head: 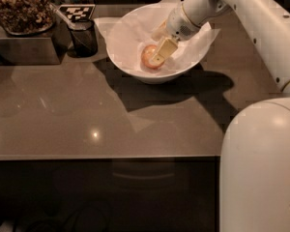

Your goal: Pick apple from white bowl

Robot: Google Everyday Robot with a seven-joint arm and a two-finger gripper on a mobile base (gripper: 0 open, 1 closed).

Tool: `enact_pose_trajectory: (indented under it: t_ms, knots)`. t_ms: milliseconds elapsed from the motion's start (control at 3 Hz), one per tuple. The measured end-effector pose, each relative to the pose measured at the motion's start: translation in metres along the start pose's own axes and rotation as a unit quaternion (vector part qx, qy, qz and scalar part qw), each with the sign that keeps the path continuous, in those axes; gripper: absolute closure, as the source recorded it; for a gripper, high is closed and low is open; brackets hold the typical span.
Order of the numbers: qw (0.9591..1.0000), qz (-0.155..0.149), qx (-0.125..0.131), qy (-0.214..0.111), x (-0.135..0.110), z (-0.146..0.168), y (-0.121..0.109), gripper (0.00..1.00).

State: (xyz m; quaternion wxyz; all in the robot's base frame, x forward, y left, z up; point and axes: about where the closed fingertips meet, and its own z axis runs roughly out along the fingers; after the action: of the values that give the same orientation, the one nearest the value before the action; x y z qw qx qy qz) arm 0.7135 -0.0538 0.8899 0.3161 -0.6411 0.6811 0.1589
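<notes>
Nearest to me is my own white body (261, 168), filling the 5 o'clock corner, with the bare brown desk (87, 110) spreading out to 9 o'clock. Past that stands the white bowl (150, 77), and my arm (251, 18) reaches into it from 2 o'clock.

The apple (147, 56) lies low in the bowl, toward 6 o'clock of its floor, on the crumpled paper lining (203, 38). My claw (160, 52) is still coming down around the apple and does not grip it yet. The claw is partly open.

The apple is round and glossy, and I judge the loose paper under it gives little support. An off-centre squeeze could send it rolling toward 9 o'clock, up the bowl's wall. The paper is a second hazard: if a fold gets pinched with the fruit, lifting would drag the lining along and perhaps the bowl too. Pressing down hard could also push the bowl sideways.

Further off, at 9 o'clock of the bowl and just beside it, stands a dark cup (83, 37) with a checkered marker (76, 11) above it. A shoved bowl would hit this cup first. Beyond it at 10 o'clock sits a container of brown lumpy bits (21, 11), well clear of any of this.
</notes>
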Motion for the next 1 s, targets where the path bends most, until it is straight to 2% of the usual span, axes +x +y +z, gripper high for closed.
enact_pose_trajectory:
  t_ms: [1000]
  knots:
    - [0.9993, 0.004, -0.037, 0.003, 0.008, 0.027, 0.009, 0.32]
